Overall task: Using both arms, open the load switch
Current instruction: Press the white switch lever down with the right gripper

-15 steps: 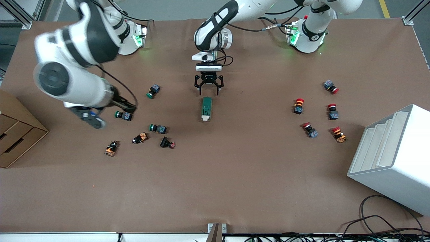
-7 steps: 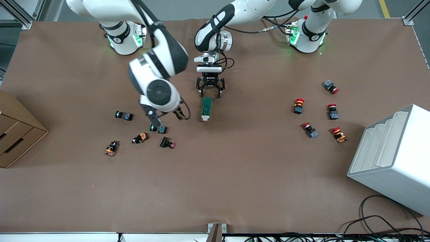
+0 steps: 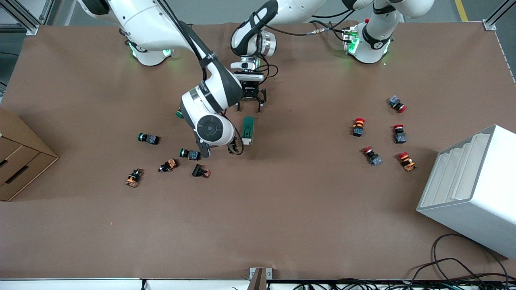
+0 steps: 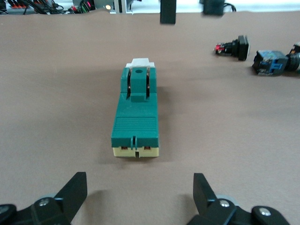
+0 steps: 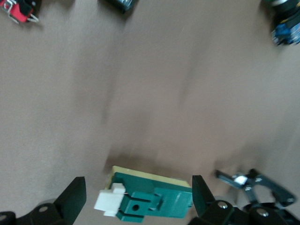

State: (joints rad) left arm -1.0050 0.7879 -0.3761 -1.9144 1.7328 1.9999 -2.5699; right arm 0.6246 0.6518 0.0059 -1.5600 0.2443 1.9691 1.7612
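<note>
The load switch [image 3: 248, 129], a dark green block with a white tab at the end nearer the front camera, lies flat at mid-table. My left gripper [image 3: 250, 105] hangs open just off its farther end. In the left wrist view the load switch [image 4: 136, 117] lies ahead of the open left gripper [image 4: 138, 183], apart from both fingers. My right gripper [image 3: 219, 151] is open, low beside the tab end, toward the right arm's end of the table. The right wrist view shows the load switch [image 5: 152, 200] between the spread fingers of the right gripper [image 5: 138, 188], untouched.
Green, orange and black push-buttons [image 3: 189, 153] lie scattered toward the right arm's end, close to the right gripper. Several red-capped buttons [image 3: 358, 127] lie toward the left arm's end. A white rack [image 3: 471, 185] and a cardboard box [image 3: 20, 157] stand at the table's ends.
The right arm has swung in from the right arm's end of the table and brought its open gripper down beside the load switch. The left gripper has hardly moved.
</note>
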